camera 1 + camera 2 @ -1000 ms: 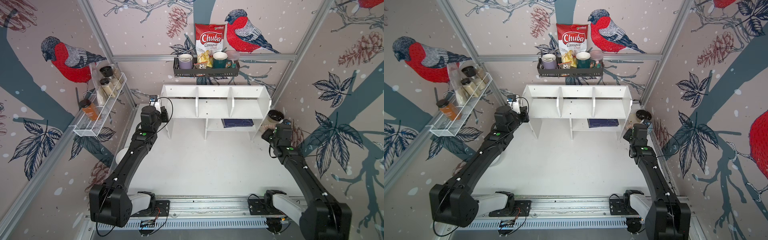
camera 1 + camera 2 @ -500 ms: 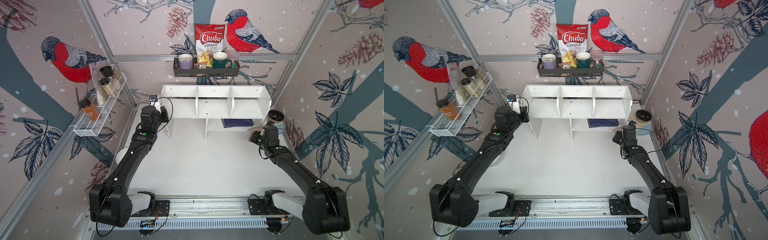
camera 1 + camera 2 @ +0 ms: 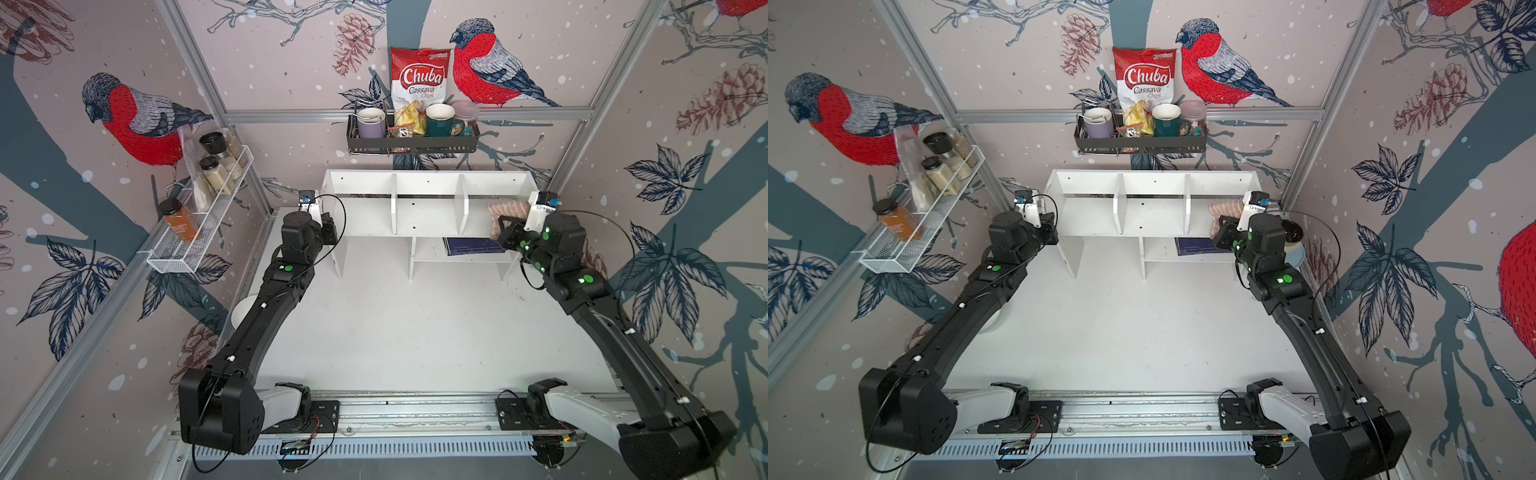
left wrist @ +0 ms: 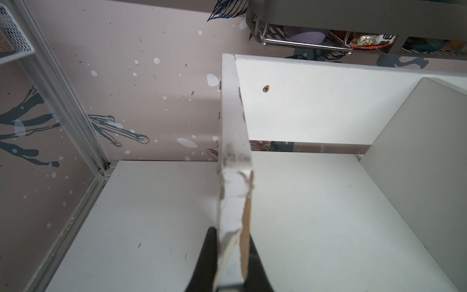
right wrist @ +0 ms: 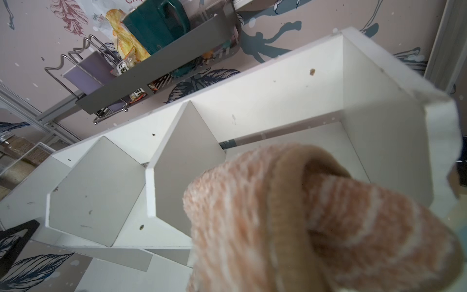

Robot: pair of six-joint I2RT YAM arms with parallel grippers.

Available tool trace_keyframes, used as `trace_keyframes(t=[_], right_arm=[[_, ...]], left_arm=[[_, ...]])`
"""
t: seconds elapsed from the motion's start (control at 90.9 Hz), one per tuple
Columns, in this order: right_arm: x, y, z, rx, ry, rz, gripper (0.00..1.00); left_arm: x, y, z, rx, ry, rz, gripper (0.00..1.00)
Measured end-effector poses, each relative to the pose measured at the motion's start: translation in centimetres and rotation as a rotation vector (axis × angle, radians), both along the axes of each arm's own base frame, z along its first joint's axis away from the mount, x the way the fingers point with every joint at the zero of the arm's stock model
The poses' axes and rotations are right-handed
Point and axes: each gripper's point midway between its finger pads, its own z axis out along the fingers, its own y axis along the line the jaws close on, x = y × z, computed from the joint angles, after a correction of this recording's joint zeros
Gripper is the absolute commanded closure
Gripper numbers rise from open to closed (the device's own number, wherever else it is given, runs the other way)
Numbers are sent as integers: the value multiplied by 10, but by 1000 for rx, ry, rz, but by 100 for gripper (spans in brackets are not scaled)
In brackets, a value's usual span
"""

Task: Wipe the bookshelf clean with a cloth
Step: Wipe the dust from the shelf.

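Observation:
The white bookshelf [image 3: 428, 220] [image 3: 1150, 216] stands against the back wall. My left gripper [image 3: 328, 232] [image 4: 232, 235] is shut on the front edge of its left side panel [image 4: 233, 164], one black finger on each face. The chipped panel edge shows bare wood. My right gripper [image 3: 505, 228] [image 3: 1223, 230] is shut on the tan-beige cloth [image 3: 505, 212] [image 3: 1223, 210], holding it at the mouth of the right upper compartment. The bunched cloth [image 5: 303, 222] fills the right wrist view's lower part and hides the fingers. Behind it the bookshelf [image 5: 278, 88] shows its dividers.
A black wall rack [image 3: 411, 143] with mugs and a chips bag hangs above the shelf. A white wire basket [image 3: 199, 232] of jars sits on the left wall. A dark book [image 3: 471, 247] lies on the lower shelf. A bowl [image 3: 1292, 232] stands behind the right arm, a white one [image 3: 243, 311] under the left.
My right arm has risen from beside the shelf's right leg, swung inward, and now holds the cloth at the right upper compartment. The left arm has not moved.

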Motion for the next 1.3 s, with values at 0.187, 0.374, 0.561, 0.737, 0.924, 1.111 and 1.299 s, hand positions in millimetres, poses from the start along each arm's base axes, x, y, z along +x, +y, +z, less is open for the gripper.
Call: trace_keyframes(t=[0.187,0.374,0.561,0.737,0.924,1.111,1.299], right_arm=[[39,17,-30,26,196,17,31],[28,12,-36,9,282,-12,14],[15,1,-18,-38,292,-75,12],[29,-7,-38,-124,361,-151,32],[43,-9,-80,-235,466,-194,100],[55,-2,-78,-237,442,-181,80],[75,26,-51,-246,370,-121,23]], left_arm=[[0,1,0,1,0,4,100],[0,1,0,1,-1,6,100],[1,1,0,1,1,7,100],[1,1,0,2,3,7,100],[0,1,1,2,4,8,100],[0,1,0,1,4,7,100],[0,1,1,1,4,8,100]])
